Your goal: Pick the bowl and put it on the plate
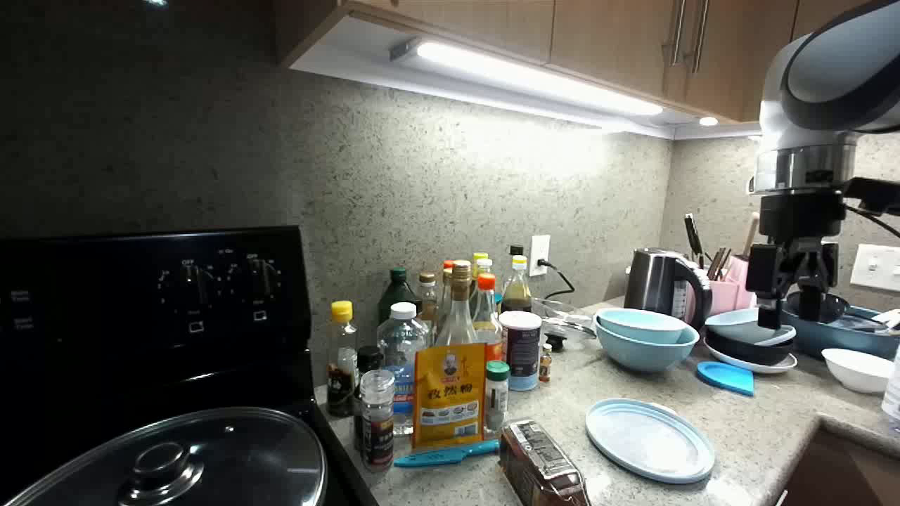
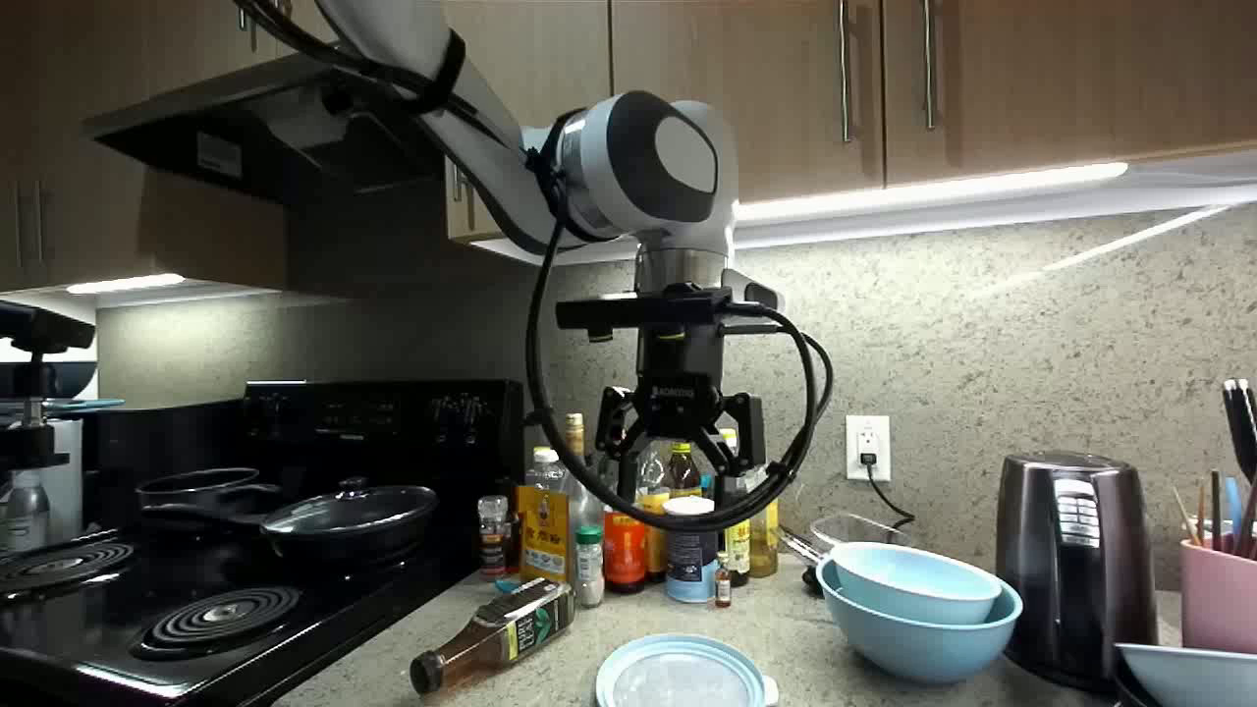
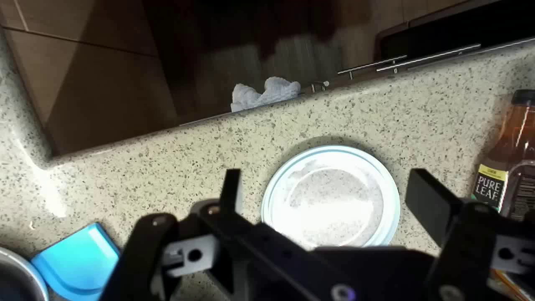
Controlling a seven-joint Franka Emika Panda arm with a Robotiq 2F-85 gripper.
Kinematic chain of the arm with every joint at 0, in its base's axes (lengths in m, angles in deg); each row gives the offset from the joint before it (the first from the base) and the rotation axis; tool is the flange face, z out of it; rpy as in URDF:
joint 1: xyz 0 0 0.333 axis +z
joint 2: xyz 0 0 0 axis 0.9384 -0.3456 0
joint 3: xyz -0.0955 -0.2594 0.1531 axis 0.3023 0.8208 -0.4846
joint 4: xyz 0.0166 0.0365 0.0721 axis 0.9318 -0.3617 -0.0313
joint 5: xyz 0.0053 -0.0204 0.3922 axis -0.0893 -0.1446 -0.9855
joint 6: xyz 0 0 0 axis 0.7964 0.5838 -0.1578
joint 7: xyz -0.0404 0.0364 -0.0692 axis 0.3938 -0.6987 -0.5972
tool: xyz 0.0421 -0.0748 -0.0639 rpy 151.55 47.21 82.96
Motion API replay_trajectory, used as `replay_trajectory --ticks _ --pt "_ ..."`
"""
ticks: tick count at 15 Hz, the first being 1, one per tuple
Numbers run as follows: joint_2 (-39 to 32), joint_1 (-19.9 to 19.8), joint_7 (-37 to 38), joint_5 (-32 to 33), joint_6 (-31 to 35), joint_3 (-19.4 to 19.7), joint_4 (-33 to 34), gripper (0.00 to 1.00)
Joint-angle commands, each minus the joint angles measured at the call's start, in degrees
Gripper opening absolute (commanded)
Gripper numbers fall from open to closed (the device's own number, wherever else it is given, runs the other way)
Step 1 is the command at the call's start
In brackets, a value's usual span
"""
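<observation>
We find the hand [image 3: 329, 188] raised above the surface [image 1: 562, 404], pointing down, its two fingers [image 3: 430, 205] spread wide with a broad gap between them.

We record two pale blue bowls standing nested on the surface: an inner bowl [image 2: 918, 584] resting inside a larger outer bowl [image 2: 913, 643]. We cannot tell which of the pair the task means. Both sit lower than the hand and well apart from it. In an exterior view we see them to the picture's right of the hand, just beside the dark kettle [image 2: 1075, 570]; in an exterior view from the opposite end, the same pair shows to the picture's left of the hand.

The plate [image 3: 334, 192] lies flat on the surface, near the nested pair but apart from it. In the wrist view it appears between the fingers, well below them and untouched; we cannot establish whether it lies directly beneath the hand.

We further note a brown bottle [image 2: 501, 633], labelled Pure Leaf, on its side near the plate, and a bright blue flat piece [image 1: 725, 377] on the surface between the plate and a stack of dishes [image 1: 749, 344].
</observation>
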Motion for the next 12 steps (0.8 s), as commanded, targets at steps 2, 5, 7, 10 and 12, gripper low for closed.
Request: replay_trajectory --ticks 2,5,7,10,12 --pt "-0.05 -0.68 -0.13 -0.14 -0.09 -0.62 0.08 1.0" --pt "-0.05 -0.68 -0.13 -0.14 -0.09 -0.62 0.08 1.0" --pt "-0.05 -0.68 -0.13 -0.14 -0.09 -0.62 0.08 1.0" --pt "-0.05 -0.68 -0.13 -0.14 -0.09 -0.62 0.08 1.0" --pt "-1.89 -0.61 -0.62 -0.79 -0.57 -0.4 1.99 1.0"
